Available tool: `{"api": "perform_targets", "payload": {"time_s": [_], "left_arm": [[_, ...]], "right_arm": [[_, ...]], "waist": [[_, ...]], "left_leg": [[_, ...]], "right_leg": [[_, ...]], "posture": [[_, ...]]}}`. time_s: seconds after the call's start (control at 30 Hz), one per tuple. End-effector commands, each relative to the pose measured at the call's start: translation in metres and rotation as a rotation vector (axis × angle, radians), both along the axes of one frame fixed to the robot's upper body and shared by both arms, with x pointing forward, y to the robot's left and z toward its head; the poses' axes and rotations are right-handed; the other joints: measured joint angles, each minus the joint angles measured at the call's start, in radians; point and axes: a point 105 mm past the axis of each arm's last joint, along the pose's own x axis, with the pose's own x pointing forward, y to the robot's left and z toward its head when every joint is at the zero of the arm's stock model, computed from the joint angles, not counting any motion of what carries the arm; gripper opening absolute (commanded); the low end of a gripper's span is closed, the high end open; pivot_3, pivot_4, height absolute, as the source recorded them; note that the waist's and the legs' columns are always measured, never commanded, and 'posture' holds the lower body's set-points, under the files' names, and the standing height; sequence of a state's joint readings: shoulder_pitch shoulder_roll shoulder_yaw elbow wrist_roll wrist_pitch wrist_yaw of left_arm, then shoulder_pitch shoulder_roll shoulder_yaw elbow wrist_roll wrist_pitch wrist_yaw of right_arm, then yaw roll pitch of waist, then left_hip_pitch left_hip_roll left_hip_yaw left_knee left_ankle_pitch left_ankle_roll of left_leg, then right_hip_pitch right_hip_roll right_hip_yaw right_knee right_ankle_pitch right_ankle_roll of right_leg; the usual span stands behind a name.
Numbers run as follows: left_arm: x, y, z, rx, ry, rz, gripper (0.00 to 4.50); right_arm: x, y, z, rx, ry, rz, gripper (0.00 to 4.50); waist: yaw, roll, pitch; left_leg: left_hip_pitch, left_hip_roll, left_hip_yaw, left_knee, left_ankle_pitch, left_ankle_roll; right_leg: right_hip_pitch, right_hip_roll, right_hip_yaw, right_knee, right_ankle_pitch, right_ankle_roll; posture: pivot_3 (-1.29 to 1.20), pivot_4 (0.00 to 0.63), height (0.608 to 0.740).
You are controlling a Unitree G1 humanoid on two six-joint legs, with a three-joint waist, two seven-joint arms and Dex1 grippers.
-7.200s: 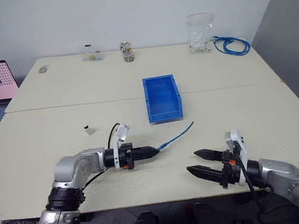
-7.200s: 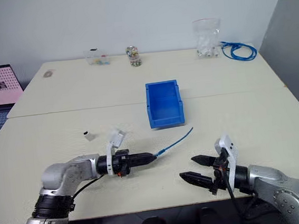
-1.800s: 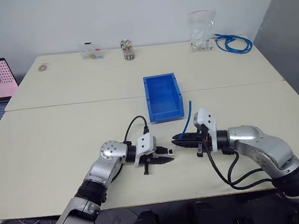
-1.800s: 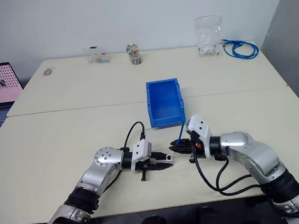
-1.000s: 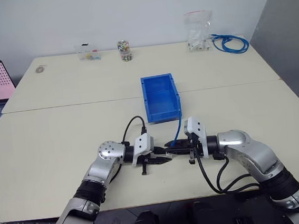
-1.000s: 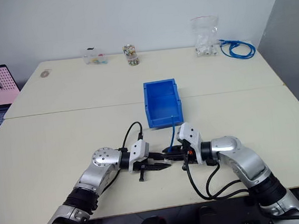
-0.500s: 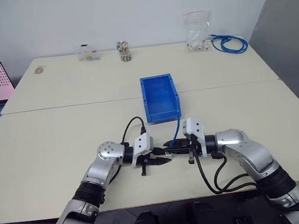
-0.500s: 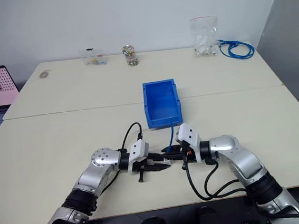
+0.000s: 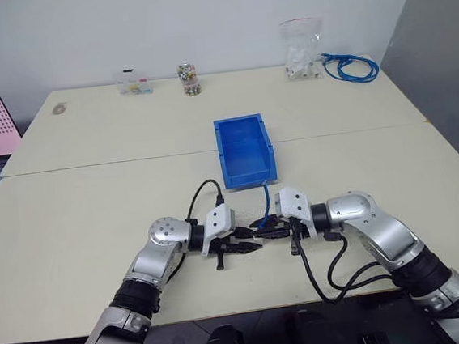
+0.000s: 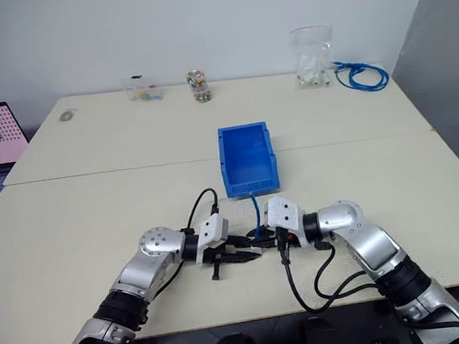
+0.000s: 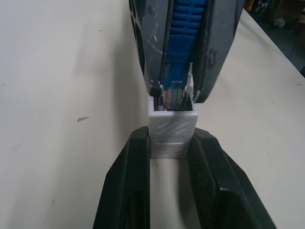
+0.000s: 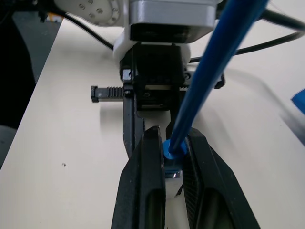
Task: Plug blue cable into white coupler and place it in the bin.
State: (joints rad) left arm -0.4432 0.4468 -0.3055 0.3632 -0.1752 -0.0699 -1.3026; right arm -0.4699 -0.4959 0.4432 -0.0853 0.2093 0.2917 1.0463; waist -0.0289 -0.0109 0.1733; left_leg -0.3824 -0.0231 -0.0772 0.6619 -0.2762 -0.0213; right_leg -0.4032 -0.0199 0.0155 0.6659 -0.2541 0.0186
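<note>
Left gripper (image 11: 169, 157) clamped on white coupler (image 11: 172, 129), right gripper (image 12: 167, 157) pinching blue cable (image 12: 209, 71), plug tip hidden inside socket

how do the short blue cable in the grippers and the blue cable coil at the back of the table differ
The short blue cable is one short strand; the coil is a looped bundle. The short cable is pinched in the right gripper, its plug at the white coupler held by the left gripper; the coil lies loose on the table by a clear bag. Both are bright blue.
</note>
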Motion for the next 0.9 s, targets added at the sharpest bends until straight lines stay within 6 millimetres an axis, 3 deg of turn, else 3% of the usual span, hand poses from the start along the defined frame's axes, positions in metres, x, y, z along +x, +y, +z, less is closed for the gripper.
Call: {"api": "perform_targets", "payload": {"time_s": [0.03,0.27,0.43,0.67,0.87,0.9], "left_arm": [[-0.006,0.000,-0.006,0.026,0.021,-0.029,0.77],[-0.007,0.001,-0.005,0.022,0.017,-0.017,0.77],[-0.009,0.002,-0.006,0.017,0.017,-0.005,0.77],[-0.007,0.002,-0.005,0.017,0.013,0.001,0.77],[-0.001,-0.001,-0.001,0.007,-0.031,0.030,0.77],[0.002,0.000,0.002,-0.004,-0.034,0.051,1.12]], "right_arm": [[-0.005,0.000,-0.022,-0.069,0.092,0.032,0.20],[0.001,0.002,-0.033,-0.086,0.170,0.030,0.20],[-0.009,-0.001,-0.055,-0.131,0.229,0.024,0.20],[-0.012,-0.008,-0.070,-0.173,0.255,0.014,0.20],[-0.005,-0.008,-0.064,-0.130,0.248,-0.040,0.20],[-0.002,-0.008,-0.056,-0.106,0.219,-0.062,0.20]], "waist": [[0.000,0.000,0.000],[-0.002,0.000,-0.005],[-0.005,-0.001,-0.013],[-0.005,-0.001,-0.018],[-0.005,-0.001,-0.019],[-0.005,-0.001,-0.019]], "left_leg": [[0.000,0.000,0.000,0.000,0.000,0.000],[0.001,0.000,0.000,0.000,0.000,0.000],[0.002,0.001,0.000,-0.001,0.000,0.000],[0.003,0.001,0.000,-0.001,0.000,0.000],[0.011,0.001,0.000,-0.003,0.000,0.000],[0.016,0.001,0.000,-0.005,-0.001,0.000]], "right_leg": [[0.000,0.000,0.000,0.000,0.000,0.000],[0.000,0.000,0.000,0.000,0.000,0.000],[0.000,0.000,0.001,0.001,0.000,-0.001],[0.001,0.000,0.001,0.000,0.000,-0.001],[0.010,0.001,0.000,-0.002,-0.002,0.001],[0.015,0.001,0.000,-0.003,-0.004,0.003]], "posture": [[0.00,0.150,0.740],[0.00,0.150,0.740],[0.00,0.150,0.740],[0.00,0.150,0.740],[0.00,0.150,0.740],[0.00,0.150,0.740]]}}
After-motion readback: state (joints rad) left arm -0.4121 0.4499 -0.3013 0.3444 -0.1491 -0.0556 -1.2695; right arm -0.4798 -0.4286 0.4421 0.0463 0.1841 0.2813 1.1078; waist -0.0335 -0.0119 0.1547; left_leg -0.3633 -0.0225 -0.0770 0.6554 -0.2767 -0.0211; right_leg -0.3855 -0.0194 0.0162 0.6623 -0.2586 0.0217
